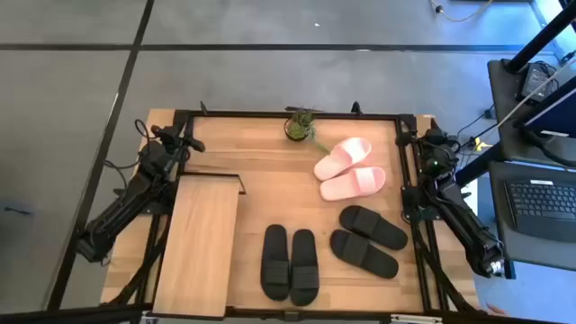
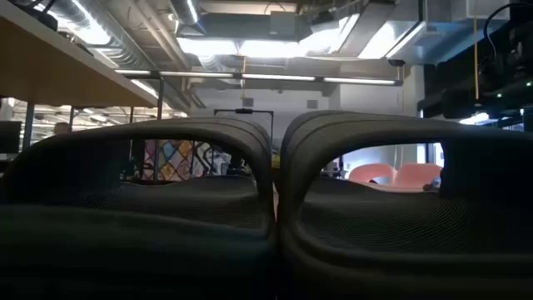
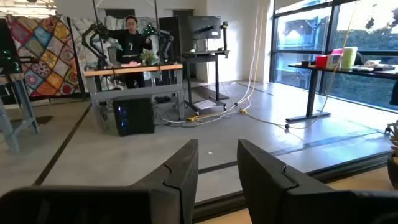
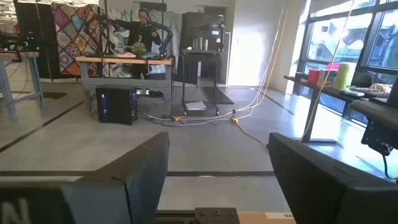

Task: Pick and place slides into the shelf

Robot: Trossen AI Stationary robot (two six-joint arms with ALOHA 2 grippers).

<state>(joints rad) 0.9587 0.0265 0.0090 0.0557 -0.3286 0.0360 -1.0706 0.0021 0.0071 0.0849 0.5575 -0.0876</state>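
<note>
Wooden worktop (image 1: 270, 180) fills mid-frame from above: shelf (image 1: 200, 236) plank lower left, pink slides (image 1: 351, 169) upper right, two matte black pairs (image 1: 290, 263) (image 1: 367, 239) lower centre-right. Low view catches black straps (image 2: 250, 167) close up, pink slides beyond. Left pincer (image 3: 217, 180) parked upper left, fingers parted, empty; right pincer (image 4: 217, 180) upper right, spread wide, empty.

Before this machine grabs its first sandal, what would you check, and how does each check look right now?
1. Shelf top free of sandals: ok.
2. Six slides in reach on the table: ok; pink pair, black pair, angled black pair, none stacked.
3. Right end effector open: ok, fingers wide apart.
4. Left end effector open: ok, narrower gap, holding nothing.
5. Both arms parked at the table's sides: ok.
6. Potted plant beside pink pair: not ok, close.
</note>
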